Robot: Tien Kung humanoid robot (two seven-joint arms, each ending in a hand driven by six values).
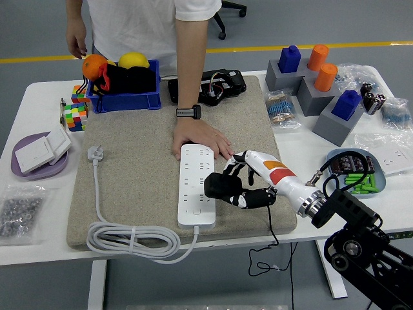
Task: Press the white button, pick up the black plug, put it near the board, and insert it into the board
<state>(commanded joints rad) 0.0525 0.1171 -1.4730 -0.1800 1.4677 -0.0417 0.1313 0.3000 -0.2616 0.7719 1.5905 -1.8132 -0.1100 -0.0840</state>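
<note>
Robot hand: right robot hand [240, 187] clenched around the black plug [218, 186].
Black plug: held at the power strip's [196, 184] right edge, above the mat [135, 174].
Person's hand [197, 137]: resting at the strip's far end.

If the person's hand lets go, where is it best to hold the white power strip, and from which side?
Probably grip the long white power strip across its narrow width at the far end, from the far side, where the person's hand holds it now. The near end carries the cable; the right hand with the black plug crowds its right edge.
</note>
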